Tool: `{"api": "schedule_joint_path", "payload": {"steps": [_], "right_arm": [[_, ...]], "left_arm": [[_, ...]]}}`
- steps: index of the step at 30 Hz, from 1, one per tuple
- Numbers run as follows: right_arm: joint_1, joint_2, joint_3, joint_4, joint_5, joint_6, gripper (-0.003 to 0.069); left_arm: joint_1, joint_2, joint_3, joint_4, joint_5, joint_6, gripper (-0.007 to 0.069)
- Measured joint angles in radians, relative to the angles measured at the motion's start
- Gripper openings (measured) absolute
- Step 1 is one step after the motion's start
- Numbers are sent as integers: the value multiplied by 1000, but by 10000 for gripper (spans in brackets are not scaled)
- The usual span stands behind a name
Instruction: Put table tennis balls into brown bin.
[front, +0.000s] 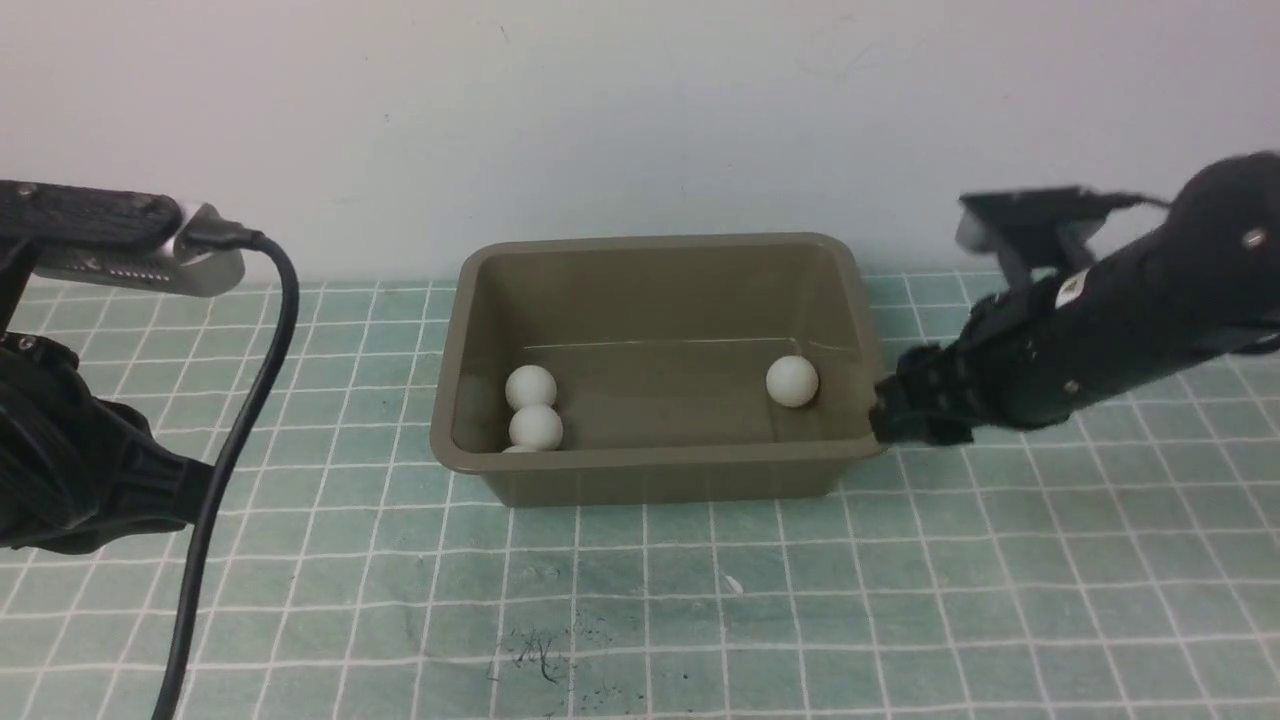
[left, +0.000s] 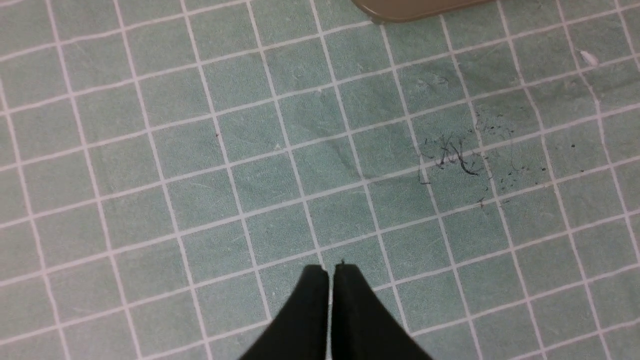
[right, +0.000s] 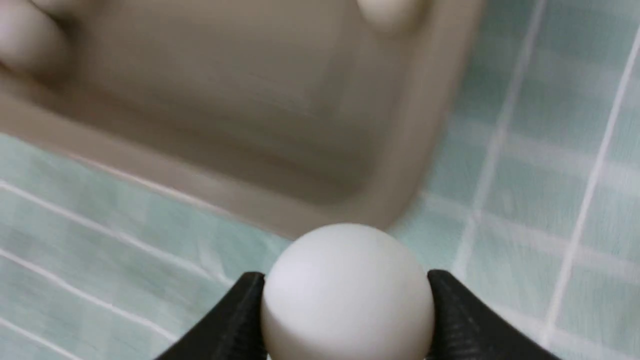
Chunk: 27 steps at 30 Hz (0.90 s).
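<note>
One matte white plastic ball (right: 347, 295) is pinched between the black fingertips of the right gripper (right: 347, 300), presumably for release into the rectangular olive-brown plastic bin (front: 655, 458) beside it. White balls (front: 536, 427) rest inside, contained by its walls; the left gripper (left: 331, 280), fingers pressed together, appears unneeded.

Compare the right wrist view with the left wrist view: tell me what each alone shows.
Only the right wrist view shows balls: one ball between the right claw's fingers, others inside the brown bin.

Only the left wrist view shows the dark scuffs and the left claw, shut.

Both show the bin's rim and the gridded tabletop.
</note>
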Motion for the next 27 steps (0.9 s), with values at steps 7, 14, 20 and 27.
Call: {"api": "schedule_joint_path", "payload": {"steps": [7, 14, 20, 27], "right_arm": [[1, 79, -204, 129, -11, -80, 376], [2, 166, -488, 23, 222, -21, 577], [3, -22, -465, -215, 337, 111, 296], [3, -589, -70, -421, 206, 295, -5]], "left_arm": [[0, 0, 0, -12, 0, 0, -5], [0, 0, 0, -20, 1, 0, -5], [0, 0, 0, -26, 1, -1, -5], [0, 0, 0, -55, 0, 0, -5]]}}
